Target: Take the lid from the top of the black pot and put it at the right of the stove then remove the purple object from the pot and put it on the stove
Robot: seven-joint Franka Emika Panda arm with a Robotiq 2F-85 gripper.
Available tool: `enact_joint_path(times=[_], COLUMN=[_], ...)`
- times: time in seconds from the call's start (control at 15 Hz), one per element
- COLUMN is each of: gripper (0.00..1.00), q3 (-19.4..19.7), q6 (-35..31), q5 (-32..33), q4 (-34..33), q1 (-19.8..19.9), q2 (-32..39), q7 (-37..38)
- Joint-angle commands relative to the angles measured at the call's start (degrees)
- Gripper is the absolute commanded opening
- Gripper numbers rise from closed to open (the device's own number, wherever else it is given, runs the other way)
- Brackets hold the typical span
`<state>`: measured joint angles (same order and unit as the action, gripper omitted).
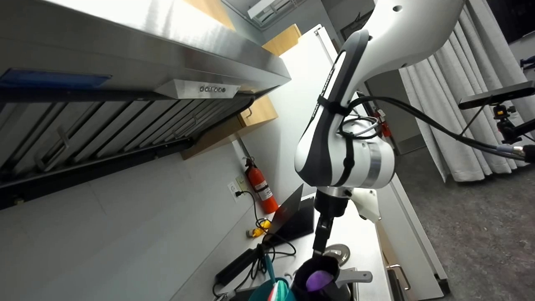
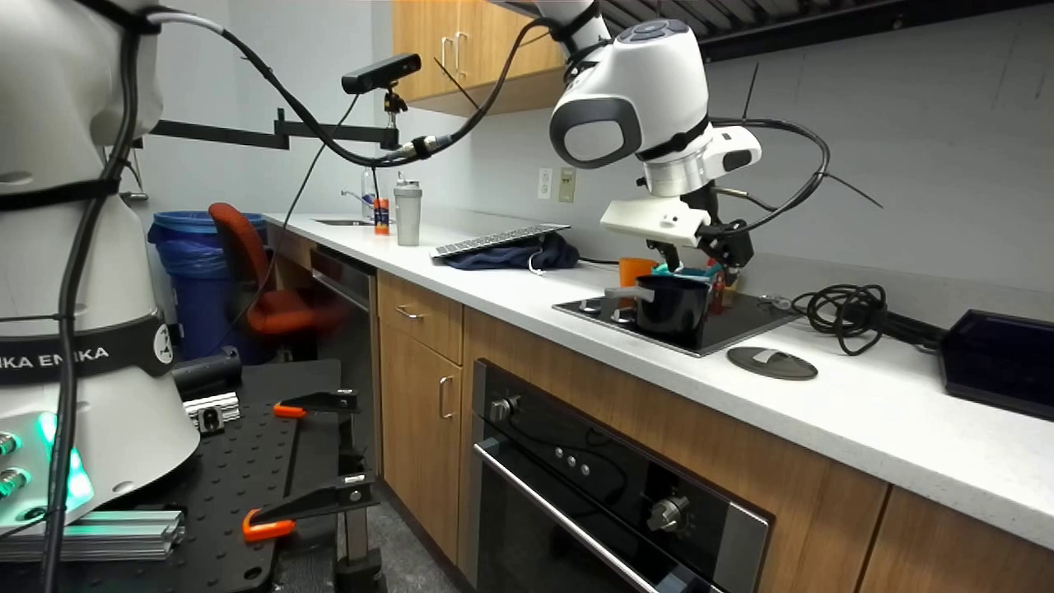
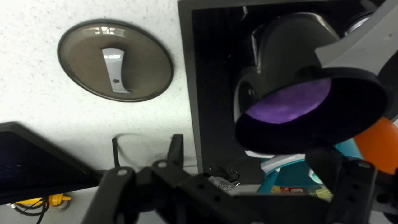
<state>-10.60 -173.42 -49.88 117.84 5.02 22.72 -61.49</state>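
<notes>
A small black pot (image 2: 673,309) stands upright on a dark stove (image 3: 214,109) set into a white tabletop (image 2: 889,403), its grey handle (image 3: 357,49) jutting from one side. On the side of the pot nearest the wall (image 2: 906,165), a teal container (image 1: 261,291) and an orange cup (image 3: 379,143) crowd close to it. To the right of the pot, in an exterior view, lie a tangle of black cable (image 2: 860,315) and, farther off, a dark box (image 2: 996,362). The tool (image 2: 701,265) hangs over the pot, released, its fingers spread near the rim; whether one touches it cannot be told. The pot's tall sides enclose the purple object (image 3: 289,102), which sits down inside: bright, rounded, smooth-looking, narrower than the pot's mouth, its underside hidden. The lid (image 2: 774,369) lies flat on the tabletop to the right of the pot and apart from it, round and glossy grey-brown, with a dark rim and a curved grey bar (image 3: 114,71) across its middle.
</notes>
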Motion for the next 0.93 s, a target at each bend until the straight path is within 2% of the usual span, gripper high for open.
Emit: enact_joint_path(times=[0.0,0.47,0.87], gripper=[1.0,1.0,0.98], q3=[0.76,2.03,3.89], q6=[1.45,2.13,2.1], q5=[1.1,3.18,7.17], q4=[4.16,6.44,7.67], q1=[-1.75,-4.76,-6.35], q2=[-4.66,-7.68,-6.57], q7=[1.97,5.47,9.44])
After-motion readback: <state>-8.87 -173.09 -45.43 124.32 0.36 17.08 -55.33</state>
